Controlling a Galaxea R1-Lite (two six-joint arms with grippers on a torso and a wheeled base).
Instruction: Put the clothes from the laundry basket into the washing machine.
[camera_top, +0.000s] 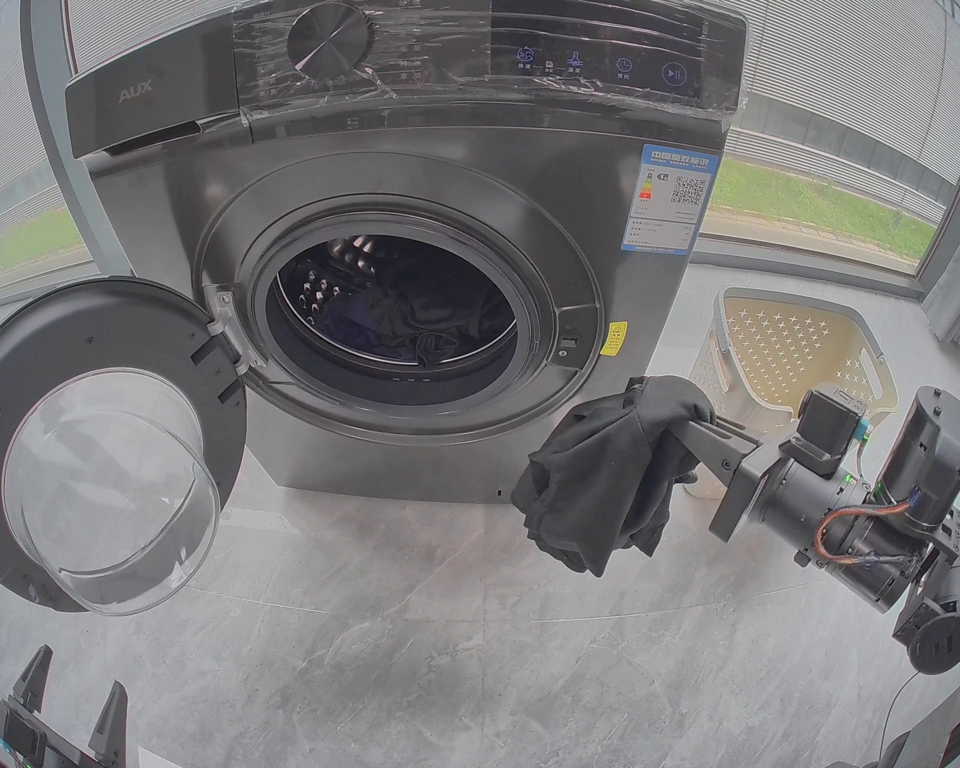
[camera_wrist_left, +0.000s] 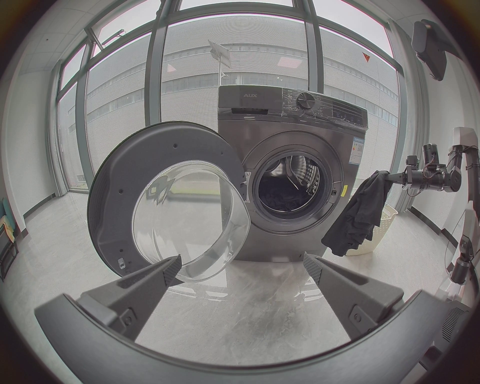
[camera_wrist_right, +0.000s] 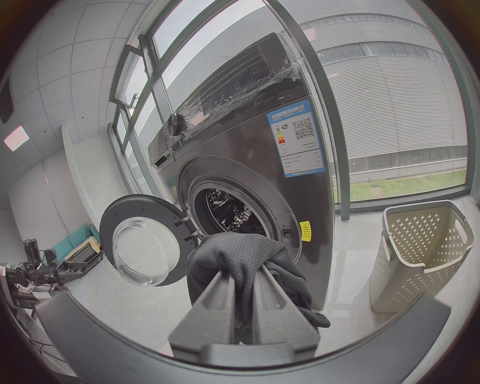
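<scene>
On washing machine (camera_top: 450, 160): blue label (camera_top: 668, 200)

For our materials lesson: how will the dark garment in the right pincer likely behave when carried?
Probably floppy: the garment droops in folds below the right pincer. Likely light, since one pinch holds all of it. Hanging loose, it may swing.

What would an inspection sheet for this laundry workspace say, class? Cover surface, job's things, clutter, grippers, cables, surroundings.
Surface: glossy grey floor.
Job's things: washing machine, door open, dark clothes inside; dark garment hanging before it; laundry basket beside it, no clothes seen inside.
Clutter: nothing seen.
Grippers: right gripper, jaws shut on dark garment; left gripper, jaws open, empty.
Cables: orange wire behind right gripper.
Surroundings: large windows, grass outside.
</scene>
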